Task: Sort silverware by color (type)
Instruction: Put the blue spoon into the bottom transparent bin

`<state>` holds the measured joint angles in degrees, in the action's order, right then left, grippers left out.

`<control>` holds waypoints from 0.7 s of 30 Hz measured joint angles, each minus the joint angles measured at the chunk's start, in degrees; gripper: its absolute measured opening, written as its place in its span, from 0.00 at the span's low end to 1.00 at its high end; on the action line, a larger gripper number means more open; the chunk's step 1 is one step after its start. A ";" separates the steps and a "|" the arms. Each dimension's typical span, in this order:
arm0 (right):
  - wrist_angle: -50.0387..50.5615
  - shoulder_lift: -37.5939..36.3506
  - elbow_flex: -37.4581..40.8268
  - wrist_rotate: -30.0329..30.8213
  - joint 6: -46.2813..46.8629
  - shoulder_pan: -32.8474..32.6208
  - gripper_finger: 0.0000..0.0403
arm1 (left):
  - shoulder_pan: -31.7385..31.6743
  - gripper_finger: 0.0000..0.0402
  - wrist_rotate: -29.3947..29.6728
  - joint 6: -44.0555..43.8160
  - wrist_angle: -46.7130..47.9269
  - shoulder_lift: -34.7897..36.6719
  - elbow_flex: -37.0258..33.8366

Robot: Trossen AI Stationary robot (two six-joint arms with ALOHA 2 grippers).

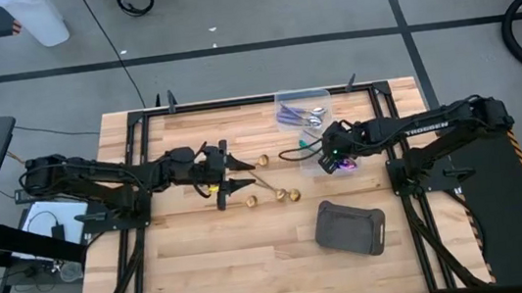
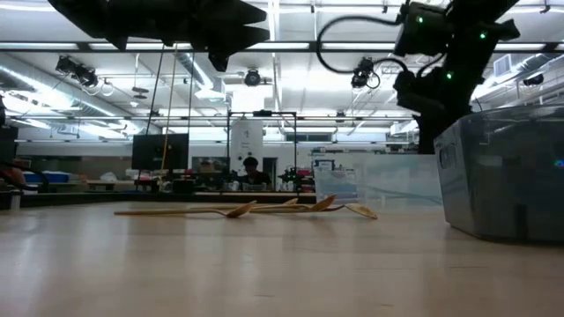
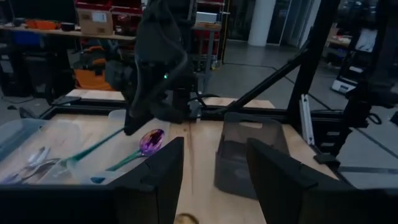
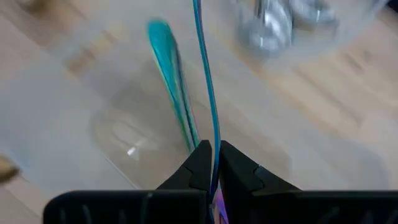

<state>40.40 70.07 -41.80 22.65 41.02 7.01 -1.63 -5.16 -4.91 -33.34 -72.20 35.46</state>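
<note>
A: Pale wooden counter (image 1: 254,256), workshop behind. What's held?

B: Your right gripper (image 4: 213,163) pinches an iridescent spoon (image 3: 151,140) over a clear tub (image 4: 124,134); gold spoons (image 1: 272,197) lie mid-counter under the left gripper (image 1: 240,169), which stands part open.

A: Handling?

B: Probably light, stiff, slippery. Grip mid-handle.

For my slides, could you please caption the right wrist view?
Right gripper pinching an iridescent spoon above a clear tub.

"TROSSEN" lettering on right arm (image 1: 436,126); nothing else legible.
</note>
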 joint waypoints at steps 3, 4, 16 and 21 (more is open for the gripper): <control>-2.12 0.04 0.71 -0.48 1.95 0.31 0.07 | 0.00 0.45 -1.19 -0.12 -0.24 0.00 0.01; -1.70 0.04 1.19 -0.52 2.47 0.43 0.07 | -0.01 0.45 -1.30 -0.27 -0.16 0.00 0.01; -5.14 0.08 4.20 -4.80 2.51 0.70 0.13 | 0.00 0.45 -1.41 -1.70 3.28 -0.02 0.02; -5.18 0.08 4.20 -5.10 1.21 0.70 0.14 | 0.00 0.45 -1.38 -1.70 3.24 -0.02 0.02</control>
<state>35.22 70.15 -37.60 17.55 42.23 7.70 -1.63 -6.55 -6.61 -30.11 -72.23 35.48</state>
